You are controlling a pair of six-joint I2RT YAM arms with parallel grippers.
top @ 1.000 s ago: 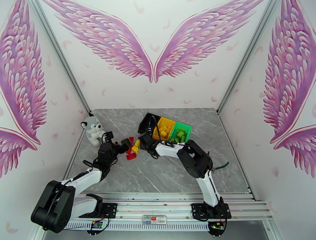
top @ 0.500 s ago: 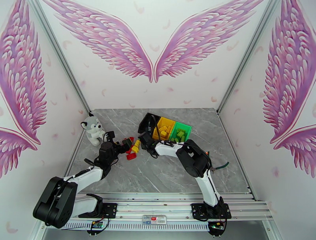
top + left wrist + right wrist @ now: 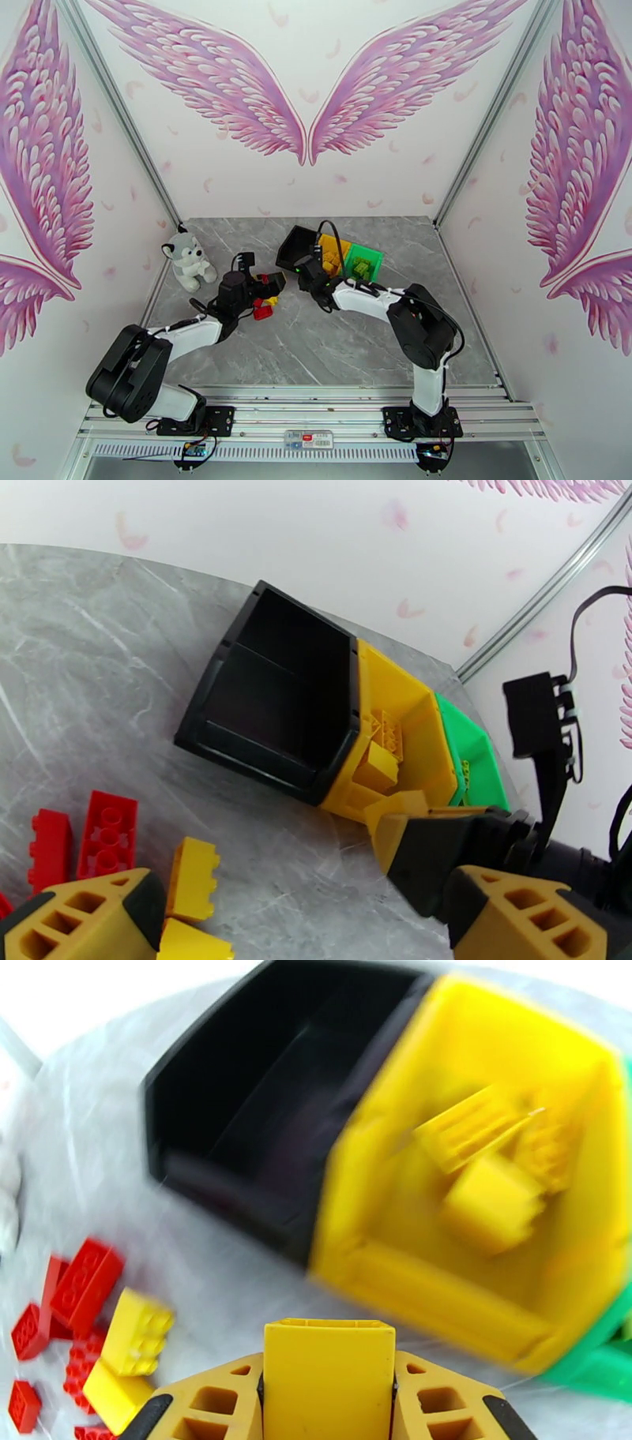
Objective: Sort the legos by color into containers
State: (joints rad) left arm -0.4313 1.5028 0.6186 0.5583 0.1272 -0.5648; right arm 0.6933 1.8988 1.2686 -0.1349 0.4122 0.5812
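Directly ahead of the right gripper (image 3: 328, 1370) stands the yellow bin (image 3: 411, 1284), which holds several binned yellow bricks (image 3: 490, 1205). The black bin (image 3: 237, 1141), ahead and to the left, is empty. The green bin (image 3: 474, 756), beyond the yellow one, holds green bricks (image 3: 359, 268). On this evidence green appears finished, yellow is well advanced, and red has not begun. Loose red bricks (image 3: 83, 1280) and loose yellow bricks (image 3: 134, 1331) lie unsorted on the table (image 3: 95, 654), to the left of the right gripper. The right gripper is clamped on one held yellow brick (image 3: 328, 1347), short of the yellow bin's near wall. The right arm is stretched low and forward, wrist aimed at the bins. The left gripper (image 3: 308, 910) hangs over the loose pile, jaws spread wide with nothing gripped; its arm reaches forward and inward.
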